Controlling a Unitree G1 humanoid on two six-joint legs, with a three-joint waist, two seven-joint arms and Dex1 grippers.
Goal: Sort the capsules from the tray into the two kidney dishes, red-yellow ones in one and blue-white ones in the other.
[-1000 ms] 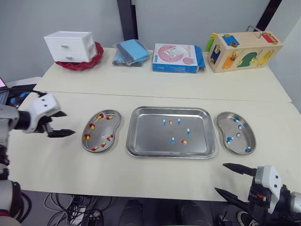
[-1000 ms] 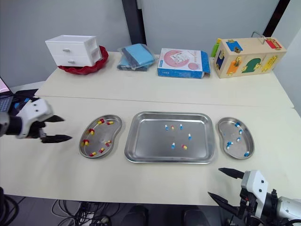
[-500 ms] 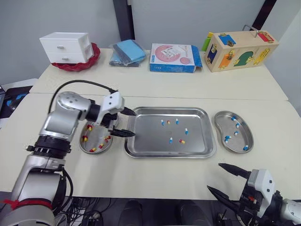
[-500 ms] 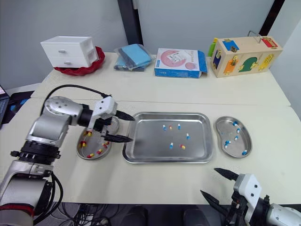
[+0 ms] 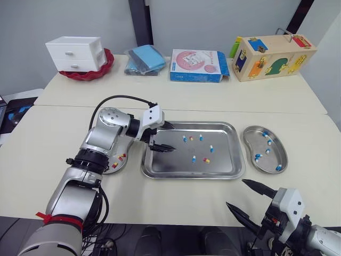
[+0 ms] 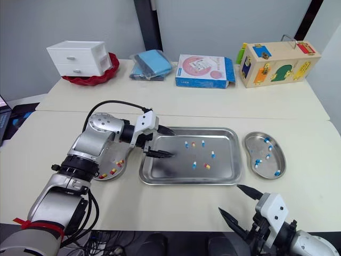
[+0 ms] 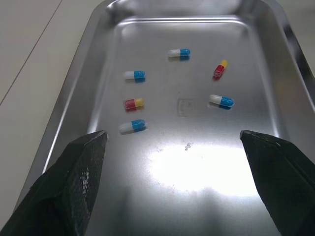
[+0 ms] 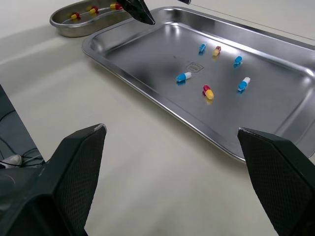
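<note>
A steel tray (image 5: 176, 166) lies mid-table and holds several loose capsules, among them a red-yellow one (image 7: 134, 103) and a blue-white one (image 7: 132, 126). My left gripper (image 5: 171, 137) hovers open over the tray's left part, nothing between its fingers, the capsules just beyond its tips. My left arm partly covers the left kidney dish (image 5: 109, 169), which holds red-yellow capsules (image 5: 121, 157). The right kidney dish (image 5: 254, 144) holds blue-white capsules (image 5: 258, 157). My right gripper (image 5: 237, 193) is open and empty, low at the table's near right edge, well short of the tray.
Along the far table stand a white drawer box (image 5: 75, 52) in a red bowl, a blue cloth pack (image 5: 144, 58), a pink-and-blue box (image 5: 198, 65) and a wooden lock box (image 5: 272, 56). A seam (image 5: 240, 112) runs between the two tables.
My left gripper has swung right, from beyond the left dish, across it, to over the tray's left part, staying open. My right gripper has barely shifted.
</note>
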